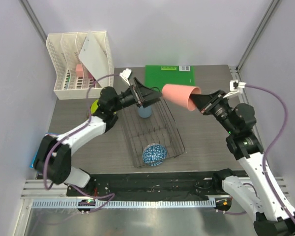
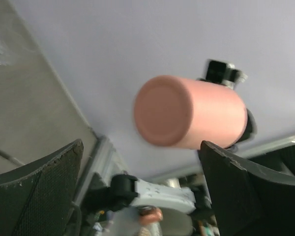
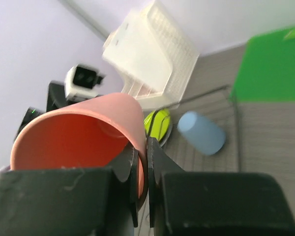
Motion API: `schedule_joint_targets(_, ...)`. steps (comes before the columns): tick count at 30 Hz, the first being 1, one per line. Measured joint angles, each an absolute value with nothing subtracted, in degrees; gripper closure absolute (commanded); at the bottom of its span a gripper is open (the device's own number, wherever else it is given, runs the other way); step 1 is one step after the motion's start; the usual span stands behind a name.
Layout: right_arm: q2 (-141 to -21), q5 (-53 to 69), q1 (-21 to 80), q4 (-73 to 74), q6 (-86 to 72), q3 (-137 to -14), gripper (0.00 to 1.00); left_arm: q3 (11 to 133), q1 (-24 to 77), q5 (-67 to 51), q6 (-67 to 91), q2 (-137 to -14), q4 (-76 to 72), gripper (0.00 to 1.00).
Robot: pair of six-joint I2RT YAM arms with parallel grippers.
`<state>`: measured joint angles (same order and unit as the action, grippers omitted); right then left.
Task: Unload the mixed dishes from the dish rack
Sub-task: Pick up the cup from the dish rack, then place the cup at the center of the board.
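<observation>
My right gripper (image 1: 196, 102) is shut on the rim of a salmon-pink cup (image 1: 179, 96), held on its side in the air past the far right corner of the dark wire dish rack (image 1: 174, 130). One finger is inside the cup (image 3: 78, 142) and one outside, at my right gripper (image 3: 142, 147). My left gripper (image 1: 156, 98) is open and empty above the rack's far end, and the cup's base (image 2: 187, 113) lies a short way beyond its tips (image 2: 142, 162). A light blue cup (image 1: 144, 111) and a blue-and-white bowl (image 1: 154, 154) sit in the rack. A yellow-green plate (image 1: 94, 105) lies left of it. I see no glass tumbler or dark red plate.
A white lattice organizer (image 1: 81, 64) with a white flat item leaning in it stands at the back left. A green board (image 1: 169, 76) lies behind the rack. A blue object (image 1: 33, 160) sits at the table's left edge.
</observation>
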<state>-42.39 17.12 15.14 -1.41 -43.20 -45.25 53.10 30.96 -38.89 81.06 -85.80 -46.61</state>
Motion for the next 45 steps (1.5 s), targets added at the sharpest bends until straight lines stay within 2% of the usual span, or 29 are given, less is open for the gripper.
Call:
schedule_joint_targets(4, -41.54, 3.55, 15.16, 12.49, -37.45, -56.45, 0.99, 57.8, 29.3, -27.46, 62.63, -75.29, -21.61, 0.0)
schedule_joint_targets(7, -42.59, -6.7, 14.85, 18.76, -36.56, -59.57, 0.99, 58.92, 29.23, -18.09, 54.33, -69.01, -9.5, 0.0)
schedule_joint_targets(11, -46.35, -14.41, 11.62, 24.12, -38.41, -55.33, 0.99, 58.65, 29.23, -7.11, 48.49, -63.9, 3.2, 0.0)
schedule_joint_targets(16, -52.29, -20.62, 1.5, 30.83, -45.58, -48.25, 0.99, 55.11, 29.23, 2.96, 45.43, -58.02, 13.91, 0.0)
schedule_joint_targets(21, -54.59, -22.33, -1.85, 31.9, -48.4, -50.35, 0.99, 51.29, 29.23, 4.91, 44.84, -52.53, 17.28, 0.0)
schedule_joint_targets(25, -63.99, -20.32, -3.46, 31.18, -48.73, -56.18, 0.99, 51.22, 29.23, 4.4, 45.23, -52.51, 18.63, 0.0)
schedule_joint_targets(32, -76.49, -13.58, -5.26, 32.03, -47.22, -54.61, 0.99, 51.31, 29.23, 2.0, 45.91, -55.35, 23.62, 0.01)
schedule_joint_targets(38, -78.41, -12.51, -5.91, 31.94, -44.71, -53.74, 0.99, 51.31, 29.23, 1.21, 46.06, -54.83, 24.93, 0.05)
schedule_joint_targets(45, -85.6, -14.72, -6.17, 36.77, -40.62, -62.67, 0.99, 51.31, 29.28, 1.21, 46.26, -54.7, 26.3, 0.07)
